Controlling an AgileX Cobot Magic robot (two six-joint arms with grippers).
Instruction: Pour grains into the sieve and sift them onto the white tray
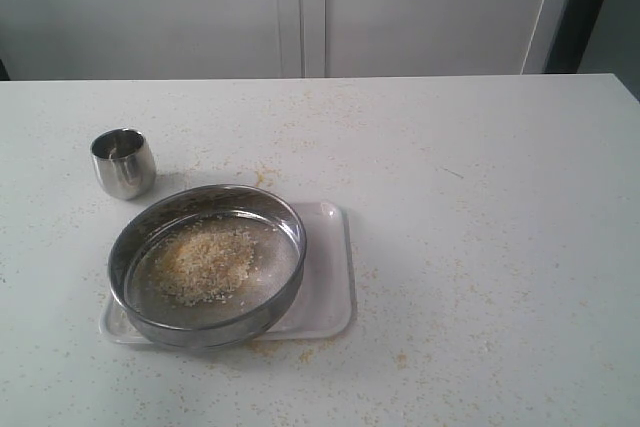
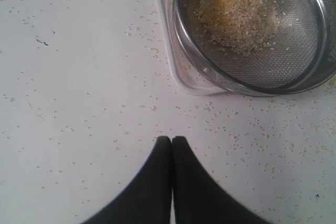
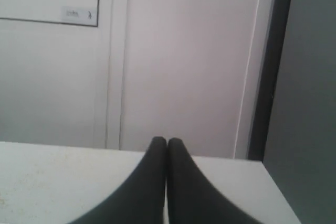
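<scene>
The sieve [image 1: 206, 264] sits on the white tray [image 1: 330, 287], covering its left part. A pale tan heap of grains [image 1: 207, 263] lies on the mesh. In the left wrist view the sieve [image 2: 315, 45] holds the grains [image 2: 236, 14] and rests on the tray [image 2: 167, 35]. My left gripper [image 2: 171, 140] is shut and empty, hanging over bare tabletop apart from the tray's corner. My right gripper [image 3: 167, 141] is shut and empty, raised and facing the back wall. Neither gripper shows in the exterior view.
A small shiny steel cup [image 1: 124, 162] stands upright on the table behind and left of the sieve. Loose grains [image 1: 290, 347] are scattered over the white tabletop around the tray. A grey panelled wall [image 1: 300, 7] runs behind the table's far edge.
</scene>
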